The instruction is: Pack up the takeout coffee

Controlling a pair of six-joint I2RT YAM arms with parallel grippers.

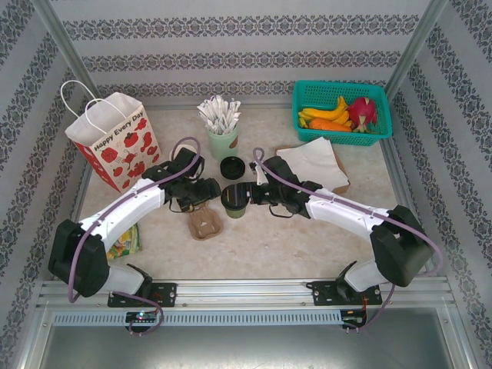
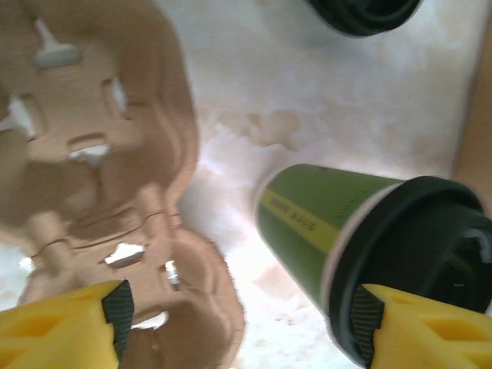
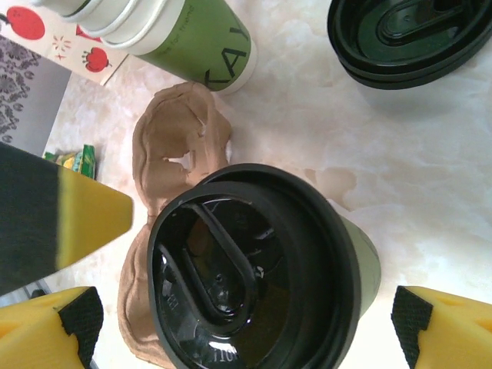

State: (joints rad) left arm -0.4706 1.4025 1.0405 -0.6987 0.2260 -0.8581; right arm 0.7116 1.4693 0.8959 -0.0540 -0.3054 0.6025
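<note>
Coffee cup (image 1: 234, 200) hemmed in: left gripper (image 1: 209, 194) and right gripper (image 1: 255, 192) flank it, both jaws spread. Cardboard carrier (image 1: 205, 224) blocks near-left side. Lid stack (image 1: 232, 167) just behind. Stick cup (image 1: 223, 141) farther back. Paper bag (image 1: 115, 142) walls far left. Bare table (image 1: 269, 246) in front, between arms, passable.
</note>
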